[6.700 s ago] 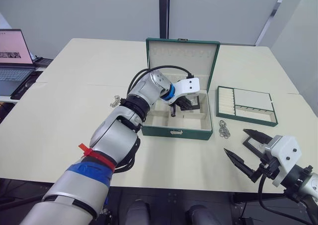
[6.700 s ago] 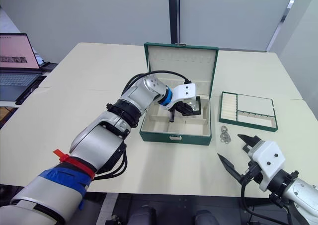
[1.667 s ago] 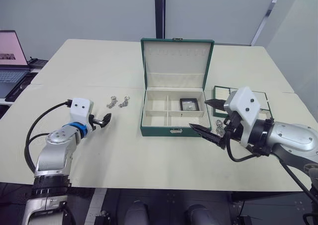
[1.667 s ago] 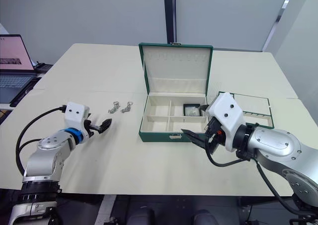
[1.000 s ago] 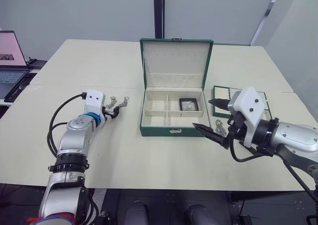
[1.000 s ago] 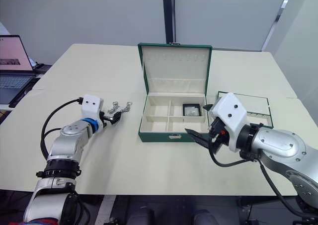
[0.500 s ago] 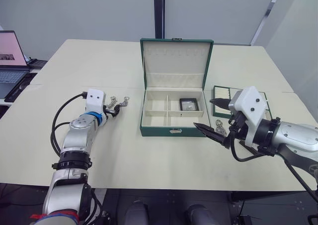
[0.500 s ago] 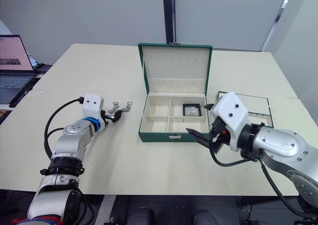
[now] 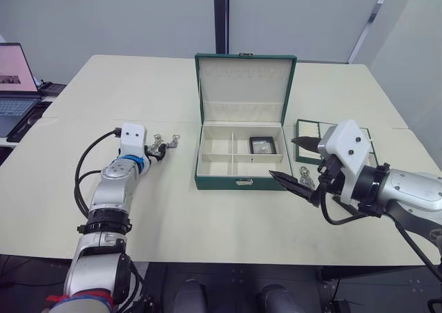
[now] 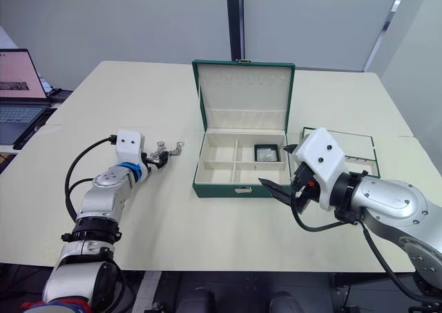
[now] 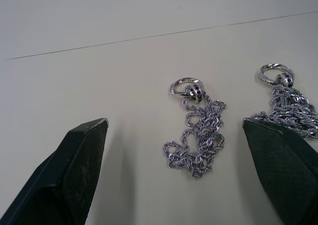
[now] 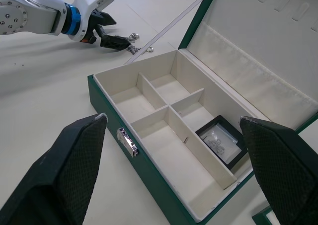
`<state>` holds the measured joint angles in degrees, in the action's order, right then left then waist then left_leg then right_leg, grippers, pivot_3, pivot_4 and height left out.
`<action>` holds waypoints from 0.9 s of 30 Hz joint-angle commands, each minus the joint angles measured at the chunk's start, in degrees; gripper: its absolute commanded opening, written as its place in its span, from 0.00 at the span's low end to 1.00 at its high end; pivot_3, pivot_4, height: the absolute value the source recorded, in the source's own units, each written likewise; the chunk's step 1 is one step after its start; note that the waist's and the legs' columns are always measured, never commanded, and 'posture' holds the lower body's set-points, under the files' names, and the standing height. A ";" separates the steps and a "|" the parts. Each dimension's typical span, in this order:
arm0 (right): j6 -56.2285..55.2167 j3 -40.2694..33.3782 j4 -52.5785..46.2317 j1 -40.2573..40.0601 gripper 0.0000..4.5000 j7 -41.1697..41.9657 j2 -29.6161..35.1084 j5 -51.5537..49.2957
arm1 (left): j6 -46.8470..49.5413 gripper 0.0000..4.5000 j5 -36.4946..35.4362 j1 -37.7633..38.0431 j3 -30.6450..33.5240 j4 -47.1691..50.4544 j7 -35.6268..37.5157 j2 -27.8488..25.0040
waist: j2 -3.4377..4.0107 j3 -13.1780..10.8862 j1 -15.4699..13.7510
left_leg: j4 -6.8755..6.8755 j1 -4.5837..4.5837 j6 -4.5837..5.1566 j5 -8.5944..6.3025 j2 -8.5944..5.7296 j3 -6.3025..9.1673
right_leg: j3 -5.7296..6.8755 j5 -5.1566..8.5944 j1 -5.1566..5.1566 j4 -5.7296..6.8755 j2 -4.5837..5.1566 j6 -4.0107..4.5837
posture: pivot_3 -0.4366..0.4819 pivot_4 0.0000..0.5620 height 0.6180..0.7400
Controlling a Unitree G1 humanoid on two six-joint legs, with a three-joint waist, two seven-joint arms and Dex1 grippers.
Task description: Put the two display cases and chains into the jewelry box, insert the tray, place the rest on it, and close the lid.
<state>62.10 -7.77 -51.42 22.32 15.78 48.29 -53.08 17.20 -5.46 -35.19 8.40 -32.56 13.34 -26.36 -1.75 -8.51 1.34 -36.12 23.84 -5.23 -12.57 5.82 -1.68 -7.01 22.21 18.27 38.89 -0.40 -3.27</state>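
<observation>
One chain (image 11: 196, 135) lay in a loose heap on the table (image 9: 173, 209) left of the box (image 9: 242, 157), framed by the spread fingers of the left gripper (image 11: 184, 170) — with a second chain (image 11: 288, 108) just beside it, touching one finger (image 11: 280, 160). A close there risked snagging both chains, or pinching only a stray loop so the heap slid free. The right gripper (image 9: 295, 162), also open and empty, hovered by the box's front right corner — high enough to clear it.

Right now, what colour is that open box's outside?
Dark green, on the jewelry box, clearest in the right wrist view.
</observation>
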 commanded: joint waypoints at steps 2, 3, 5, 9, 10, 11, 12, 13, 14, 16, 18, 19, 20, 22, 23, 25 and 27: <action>-0.80 -1.76 -1.43 0.42 1.00 -0.54 0.44 -0.48 | -0.70 1.00 0.63 -1.00 0.09 -3.10 -1.24 1.33 | 0.01 0.00 -0.04 | 0.00 0.00 0.00 0.00 0.00 0.00 | 0.01 0.00 -0.01 0.00 0.00 0.00 | 0.48 0.27 1.00; -0.78 -1.81 -1.44 0.42 1.00 -0.58 0.46 -0.50 | -0.90 1.00 0.75 -1.25 -0.07 -3.56 -1.29 1.59 | 0.01 0.00 -0.04 | 0.00 -0.01 0.00 0.00 0.00 0.00 | 0.01 0.00 -0.01 0.00 0.00 0.00 | 0.48 0.27 1.00; -0.75 -1.89 -1.51 0.40 1.00 -0.65 0.49 -0.57 | -1.10 1.00 0.97 -1.44 -0.40 -3.98 -1.20 1.91 | 0.01 0.00 -0.17 | 0.00 -0.01 0.00 0.00 -0.01 0.00 | 0.01 0.00 -0.03 0.00 0.01 -0.01 | 0.48 0.27 1.00; -0.70 -1.99 -1.64 0.28 1.00 -0.88 0.53 -0.66 | -2.26 1.00 1.35 -1.00 -1.07 -4.18 -1.01 2.36 | 0.01 0.01 -0.37 | -0.01 -0.01 -0.02 0.01 -0.02 0.00 | 0.00 0.00 -0.03 -0.01 0.01 -0.01 | 0.48 0.27 1.00; -0.69 -1.99 -1.64 0.27 1.00 -0.97 0.53 -0.69 | -2.50 1.00 1.48 -0.96 -1.26 -4.30 -0.92 2.37 | 0.01 0.01 -0.40 | -0.01 -0.01 -0.02 0.01 -0.02 0.00 | 0.00 0.00 -0.03 -0.01 0.01 -0.01 | 0.48 0.27 1.00; -0.68 -2.00 -1.66 0.26 1.00 -1.05 0.55 -0.73 | -2.62 0.96 1.53 -0.95 -1.29 -4.41 -0.96 2.39 | 0.01 0.01 -0.45 | -0.01 -0.01 -0.02 0.01 -0.02 0.00 | 0.00 0.00 -0.03 -0.01 0.01 -0.01 | 0.48 0.27 1.00; -0.68 -2.04 -1.71 0.24 1.00 -1.12 0.56 -0.80 | -2.57 0.91 1.47 -0.90 -1.20 -4.41 -1.04 2.45 | 0.01 0.01 -0.48 | -0.01 -0.01 -0.02 0.01 -0.02 0.00 | 0.00 0.00 -0.03 -0.01 0.01 -0.01 | 0.48 0.27 1.00; -0.67 -2.08 -1.74 0.20 1.00 -1.22 0.54 -0.87 | -2.54 0.87 1.42 -0.82 -1.19 -4.46 -0.96 2.49 | 0.01 0.01 -0.54 | -0.01 -0.01 -0.02 0.01 -0.02 0.00 | 0.00 0.00 -0.03 -0.01 0.01 -0.01 | 0.48 0.27 1.00; -0.68 -2.11 -1.80 0.17 1.00 -1.29 0.53 -0.93 | -2.56 0.80 1.38 -0.71 -1.17 -4.49 -0.92 2.53 | 0.01 0.01 -0.66 | -0.01 -0.01 -0.02 0.01 -0.02 -0.01 | 0.00 0.00 -0.03 -0.02 0.01 -0.01 | 0.48 0.27 1.00; -0.69 -2.15 -1.81 0.13 1.00 -1.43 0.51 -1.02 | -2.53 0.65 1.34 -0.60 -1.19 -4.73 -0.81 2.63 | 0.02 0.01 -0.81 | -0.01 -0.03 -0.02 0.01 -0.02 -0.01 | -0.01 0.00 -0.03 -0.01 0.01 -0.01 | 0.48 0.27 1.00; -0.70 -2.16 -1.86 0.07 1.00 -1.49 0.54 -1.09 | -2.57 0.51 1.45 -0.56 -1.19 -4.87 -0.80 2.69 | 0.02 0.01 -0.81 | 0.00 -0.04 -0.02 0.01 -0.02 -0.01 | -0.02 0.00 -0.03 -0.01 0.00 -0.01 | 0.48 0.27 1.00; -0.67 -2.19 -1.85 0.08 1.00 -1.53 0.55 -1.14 | -2.54 0.43 1.45 -0.55 -1.15 -4.88 -0.77 2.73 | 0.02 0.01 -0.81 | 0.00 -0.04 -0.02 0.01 -0.02 -0.02 | -0.02 0.00 -0.03 -0.01 0.00 -0.01 | 0.48 0.27 1.00; -0.67 -2.22 -1.84 0.11 1.00 -1.56 0.56 -1.19 | -2.49 0.36 1.38 -0.56 -1.12 -4.89 -0.76 2.74 | 0.02 0.01 -0.78 | 0.00 -0.04 -0.02 0.01 -0.02 -0.02 | -0.03 0.00 -0.03 -0.01 0.00 -0.01 | 0.48 0.27 1.00; -0.67 -2.27 -1.83 0.13 1.00 -1.63 0.58 -1.26 | -2.43 0.21 1.19 -0.64 -0.95 -5.09 -0.92 2.81 | 0.02 0.01 -0.69 | 0.00 -0.04 -0.02 0.01 -0.02 -0.02 | -0.03 0.00 -0.03 -0.01 0.00 -0.01 | 0.48 0.27 1.00; -0.67 -2.30 -1.86 0.12 1.00 -1.69 0.57 -1.29 | -2.39 0.15 1.06 -0.69 -0.76 -5.26 -1.12 2.86 | 0.02 0.01 -0.66 | 0.00 -0.05 -0.02 0.01 -0.02 -0.02 | -0.03 0.00 -0.02 -0.01 0.00 -0.01 | 0.48 0.27 1.00; -0.64 -2.34 -1.89 0.10 1.00 -1.84 0.52 -1.41 | -2.21 0.01 0.73 -0.83 -0.23 -5.63 -1.66 2.99 | 0.02 0.01 -0.66 | 0.00 -0.04 -0.02 0.01 -0.01 -0.02 | -0.03 0.00 -0.02 -0.01 0.00 -0.01 | 0.48 0.27 1.00; -0.66 -2.35 -1.94 0.04 1.00 -1.95 0.50 -1.51 | -1.79 0.00 0.23 -0.94 0.35 -5.88 -1.99 3.10 | 0.03 0.01 -0.65 | 0.00 -0.04 -0.02 0.01 -0.01 -0.02 | -0.03 0.00 -0.02 -0.01 0.00 -0.01 | 0.48 0.27 1.00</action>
<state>62.11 -7.96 -51.55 22.12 14.14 48.29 -53.85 13.75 -5.32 -36.76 7.66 -36.25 12.20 -23.30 -1.73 -8.49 0.69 -36.12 23.79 -5.25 -12.56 5.80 -1.70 -7.05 22.21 18.24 38.88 -0.40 -3.28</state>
